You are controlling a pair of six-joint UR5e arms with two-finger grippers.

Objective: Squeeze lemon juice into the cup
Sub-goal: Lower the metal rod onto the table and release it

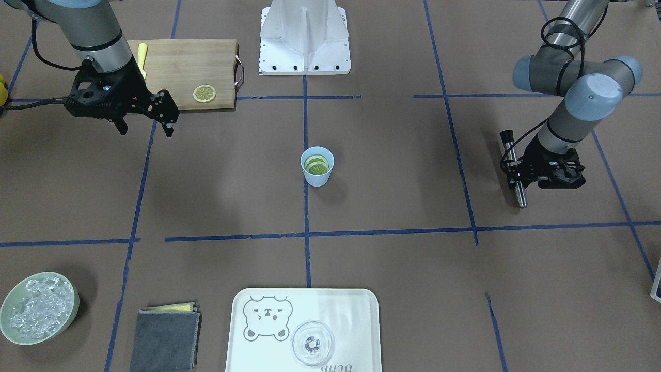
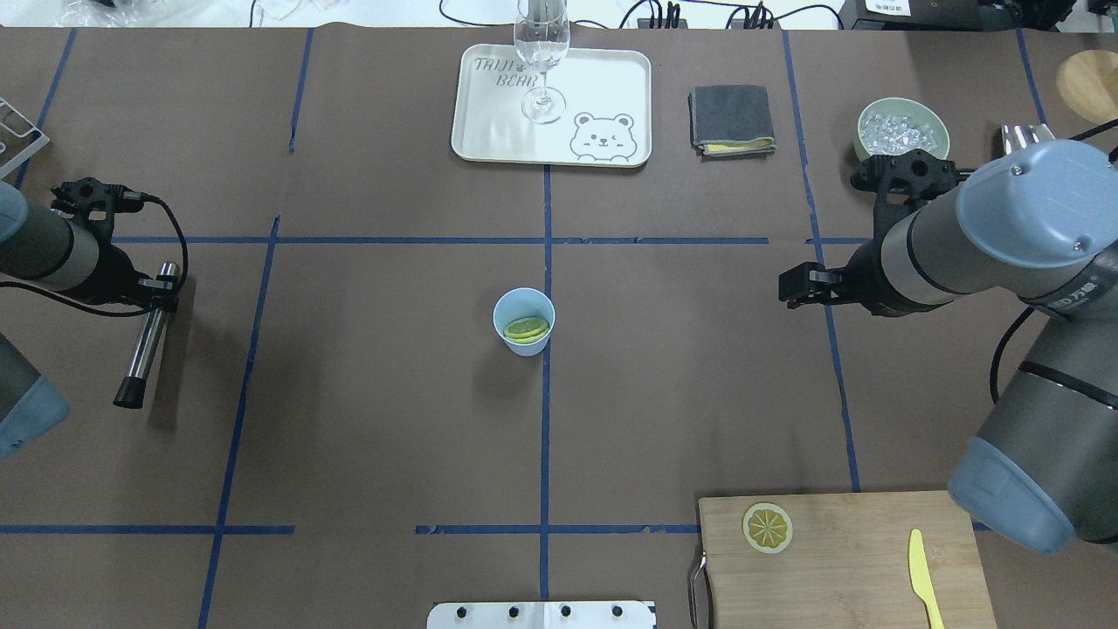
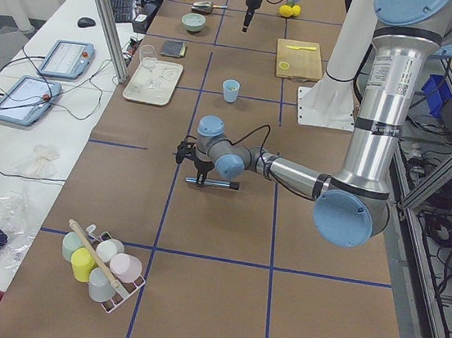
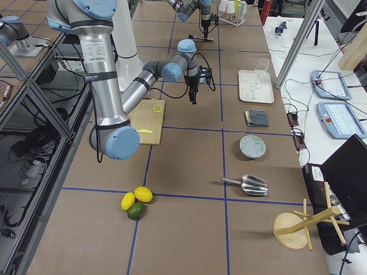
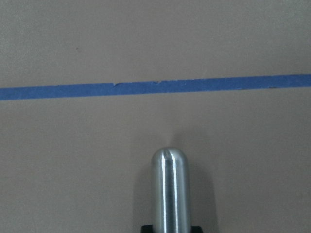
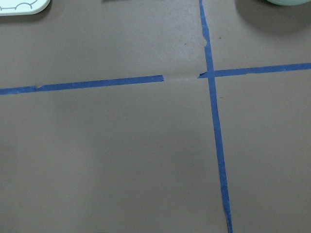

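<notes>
The light-blue cup [image 1: 316,166] stands upright at the table's middle, also in the overhead view [image 2: 524,321], with lemon slices [image 1: 316,164] lying inside it. Another lemon slice [image 1: 204,93] lies flat on the wooden cutting board [image 1: 191,62]. My right gripper [image 1: 145,126] hangs open and empty above the table, on the board's side of the cup, well apart from the cup. My left gripper [image 1: 518,173] is shut on a metal rod [image 1: 517,178], held low over the table far to the cup's other side. The rod's rounded end shows in the left wrist view [image 5: 170,189].
A yellow plastic knife [image 1: 142,59] lies on the board. On the operators' side are a white bear tray [image 1: 351,320] with a clear glass [image 1: 313,343], a folded grey cloth [image 1: 165,338] and a green bowl of ice [image 1: 38,307]. The white robot base [image 1: 304,36] stands behind the cup.
</notes>
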